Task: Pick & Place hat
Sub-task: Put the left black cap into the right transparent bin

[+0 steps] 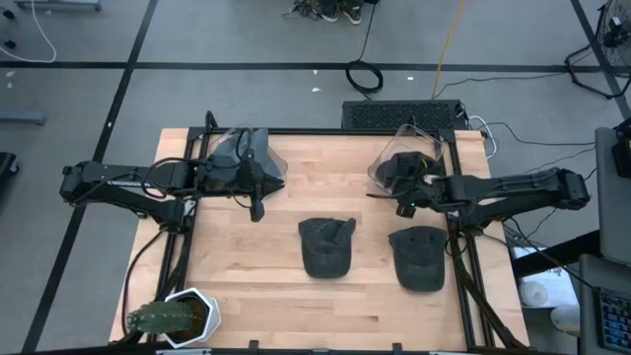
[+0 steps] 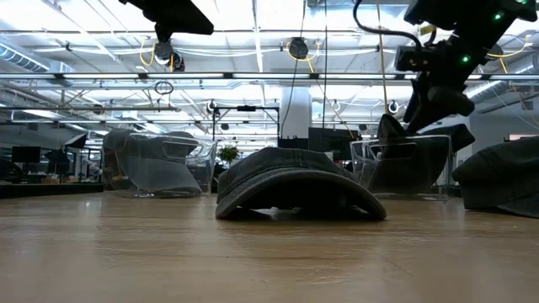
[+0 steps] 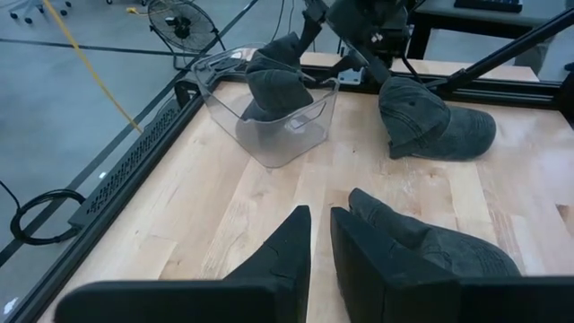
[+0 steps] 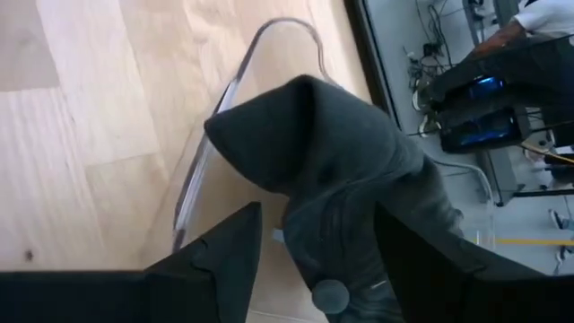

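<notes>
Your right gripper hangs over the clear bin at the desk's far right, its jaws part open around a dark hat, just above the bin's rim. Two more hats lie flat on the desk on the near side of those jaws: one toward the middle, one by the right edge. Your left gripper waits beside a second clear bin, its jaws nearly together and holding nothing.
</notes>
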Controlling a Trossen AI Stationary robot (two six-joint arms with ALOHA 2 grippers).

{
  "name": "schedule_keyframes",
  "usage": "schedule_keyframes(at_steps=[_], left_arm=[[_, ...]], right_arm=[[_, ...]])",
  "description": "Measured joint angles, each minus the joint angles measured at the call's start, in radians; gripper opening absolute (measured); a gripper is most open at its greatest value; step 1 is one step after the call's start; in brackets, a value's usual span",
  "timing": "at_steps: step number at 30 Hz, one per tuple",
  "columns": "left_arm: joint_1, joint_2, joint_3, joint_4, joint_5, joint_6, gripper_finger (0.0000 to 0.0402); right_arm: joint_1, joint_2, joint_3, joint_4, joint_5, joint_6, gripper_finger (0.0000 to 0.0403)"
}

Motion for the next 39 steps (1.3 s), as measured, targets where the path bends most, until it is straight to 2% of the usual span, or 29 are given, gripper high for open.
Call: schedule_keyframes(at_steps=[8,12,20,31,35,39], left_arm=[[0.0,0.0,0.0,0.0,0.0,0.0,0.0058],[0.0,0.0,0.0,0.0,0.0,0.0,0.0058],[0.0,0.0,0.0,0.0,0.0,0.0,0.0058],[0.0,0.0,0.0,0.0,0.001,0.0,0.0058],[0.0,0.0,0.0,0.0,0.001,0.0,0.0058],[0.0,0.0,0.0,0.0,0.001,0.0,0.0058]], right_arm=[[0.041,0.054,0.0,0.0,0.001,0.002,0.0207],[0.012,0.093,0.0,-0.006,0.038,0.016,0.0208],[-0.051,0.185,0.0,0.0,0.045,0.013,0.0208],[-0.056,0.195,-0.002,0.013,0.335,0.031,0.0203],[-0.056,0.195,-0.002,0.027,0.34,0.036,0.0163],[-0.056,0.195,-0.002,0.035,0.305,0.036,0.007]])
